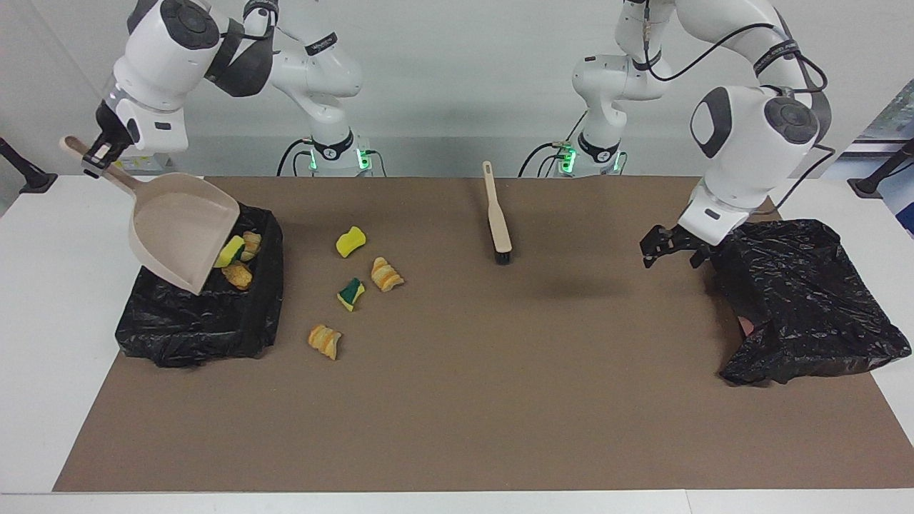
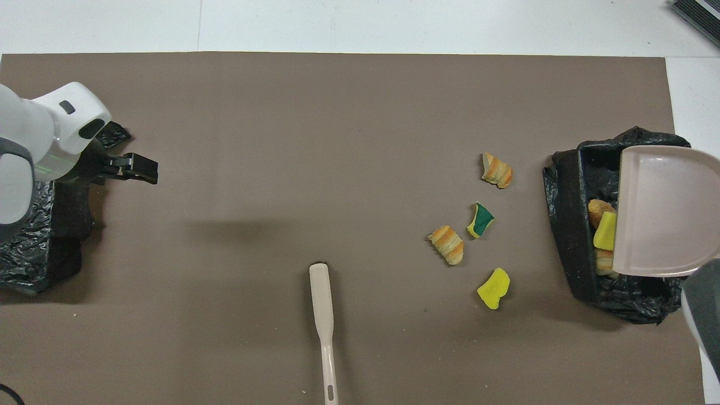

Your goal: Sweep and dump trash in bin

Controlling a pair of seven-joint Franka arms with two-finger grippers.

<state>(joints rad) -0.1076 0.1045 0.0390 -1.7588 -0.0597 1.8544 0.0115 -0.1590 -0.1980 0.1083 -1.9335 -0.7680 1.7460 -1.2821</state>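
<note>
We count four bits of trash (image 1: 360,282) loose on the brown mat (image 1: 457,400), near the bin (image 1: 207,321) at the right arm's end of the table (image 1: 43,321). Three more lie in the bin, partly hidden by the tilted dustpan (image 1: 178,232) above them. The right end effector (image 1: 96,153) is clamped on the dustpan's handle. The brush (image 1: 498,221) lies alone mid-mat. The left end effector (image 1: 668,246), fingers wide, hangs empty just beside the second bin (image 1: 807,300), which the overhead view cuts off.
</note>
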